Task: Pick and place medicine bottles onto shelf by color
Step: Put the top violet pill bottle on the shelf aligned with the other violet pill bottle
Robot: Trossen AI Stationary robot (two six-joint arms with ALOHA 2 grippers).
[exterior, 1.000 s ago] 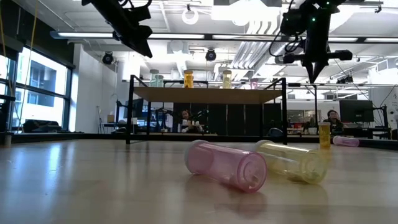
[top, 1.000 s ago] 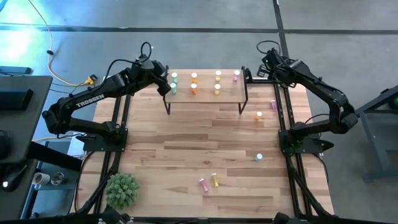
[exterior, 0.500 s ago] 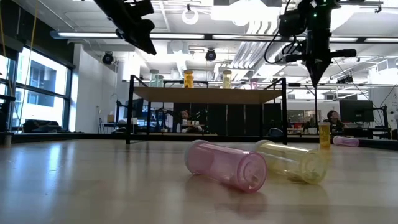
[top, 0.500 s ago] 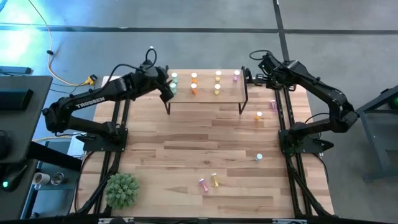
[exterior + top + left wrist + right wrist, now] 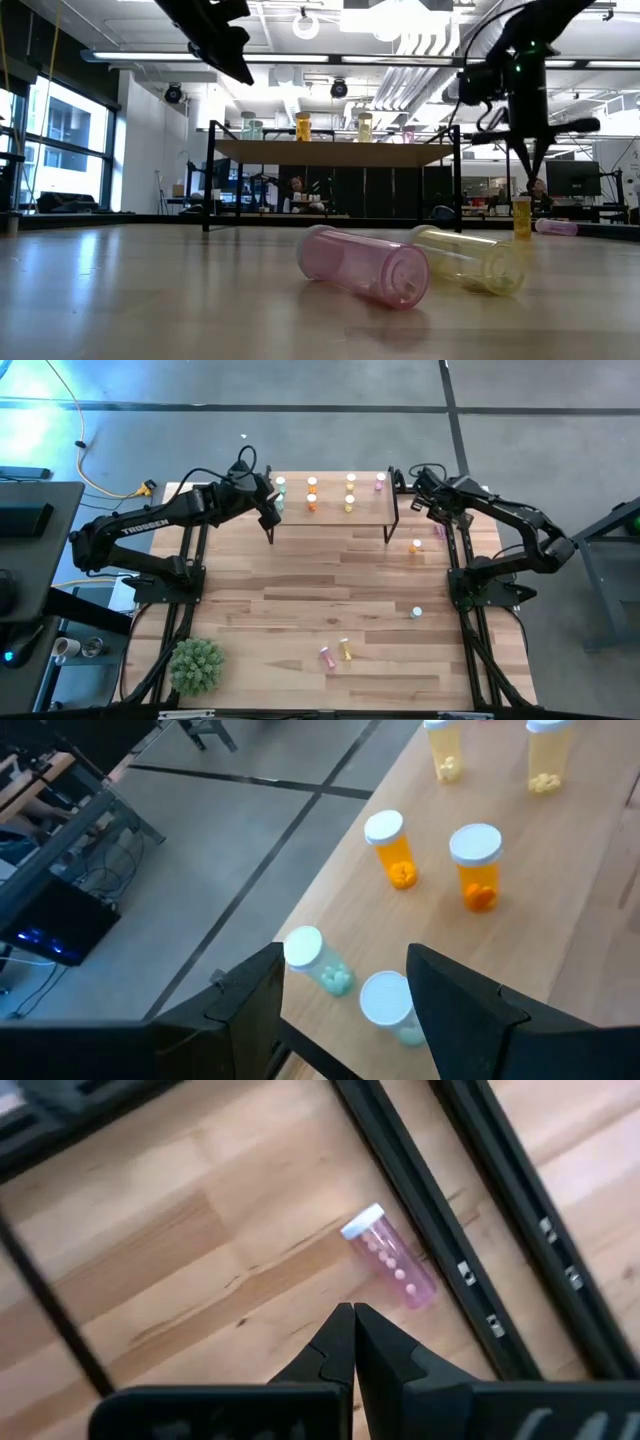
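Hovering over the shelf's [image 5: 330, 510] left end, the left gripper [image 5: 268, 506] holds its blocky dark fingers spread and empty above two pale green bottles [image 5: 318, 960], translucent cylinders with round white caps. Beyond them on the smooth light-wood shelf top stand two orange bottles [image 5: 477, 866] and two yellow ones [image 5: 445, 750], pills showing through the plastic, with one pink bottle [image 5: 380, 482] at the far right. White lettering on the left arm reads "TROSSEN".

The right gripper [image 5: 434, 508] hangs past the shelf's right end, its tapered black fingers pressed together on nothing, pointing down near a pink bottle lying on its side [image 5: 390, 1261] beside black metal rails. On the planked wooden tabletop [image 5: 300, 610], an orange bottle [image 5: 417, 545] and a green one [image 5: 417, 613] stand upright; pink [image 5: 365, 264] and yellow [image 5: 470, 258] ones lie together near the front.
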